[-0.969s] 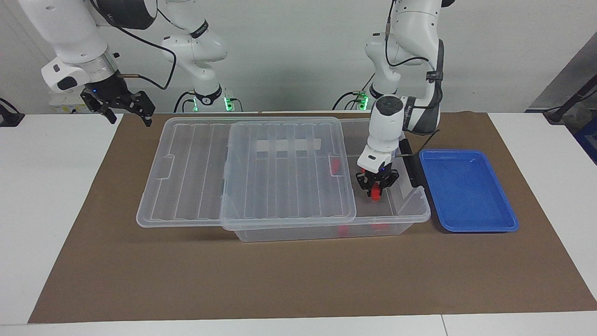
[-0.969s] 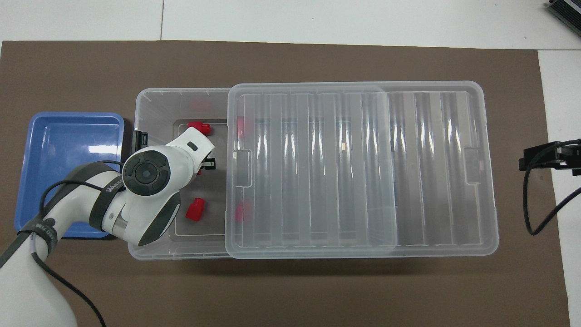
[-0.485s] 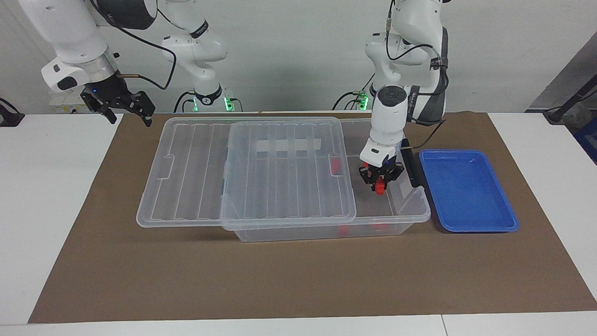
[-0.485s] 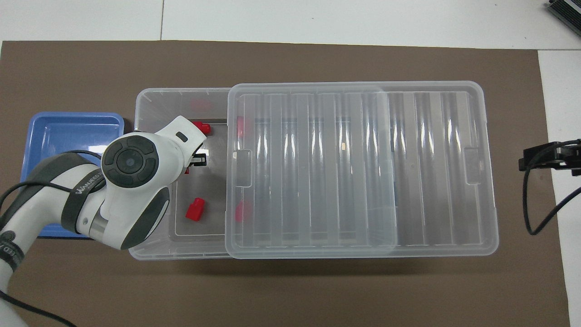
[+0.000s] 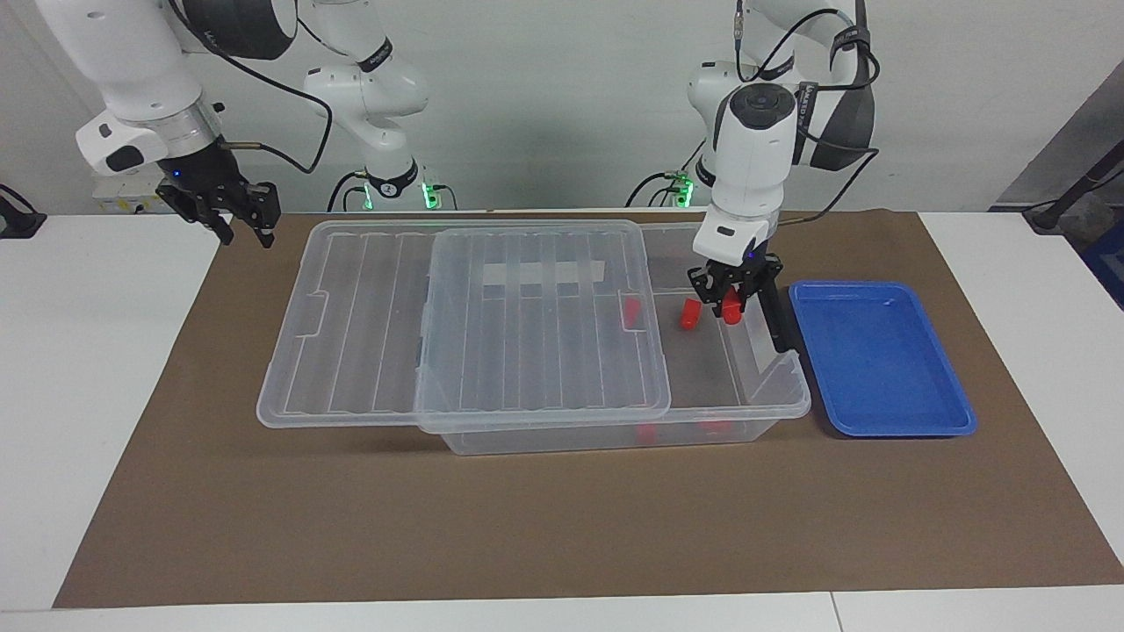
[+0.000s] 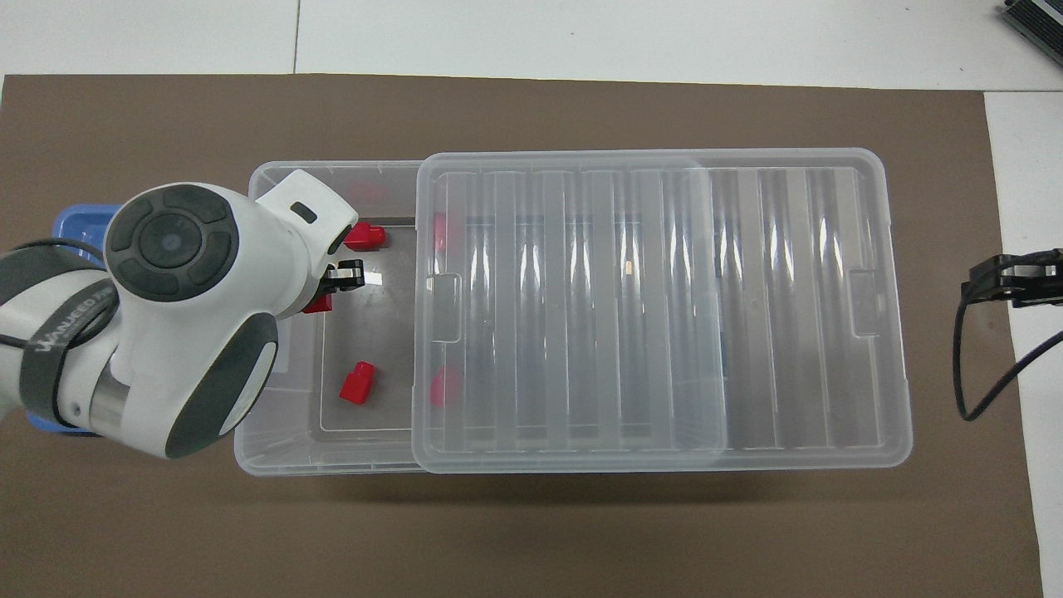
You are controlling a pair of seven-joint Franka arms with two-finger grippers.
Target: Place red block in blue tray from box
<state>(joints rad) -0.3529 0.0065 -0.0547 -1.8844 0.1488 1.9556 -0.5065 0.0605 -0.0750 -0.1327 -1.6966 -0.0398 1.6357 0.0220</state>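
My left gripper (image 5: 732,303) is shut on a red block (image 5: 731,311) and holds it in the air over the open end of the box (image 5: 773,409), beside the blue tray (image 5: 878,355). In the overhead view the left gripper (image 6: 330,291) and its red block (image 6: 318,304) peek out from under the wrist, and the arm covers most of the blue tray (image 6: 81,218). Two more red blocks (image 6: 359,382) (image 6: 365,237) lie uncovered in the box (image 6: 259,174). Others show blurred under the lid (image 5: 536,333). My right gripper (image 5: 244,219) waits open over the table's right-arm end.
The clear ribbed lid (image 6: 648,307) is slid toward the right arm's end and covers most of the box. A black clip handle (image 5: 777,320) stands on the box end beside the tray. A brown mat (image 5: 562,527) lies under everything.
My left gripper has risen out of the box with the red block and drifted toward the tray end. The right gripper has turned slightly in place.
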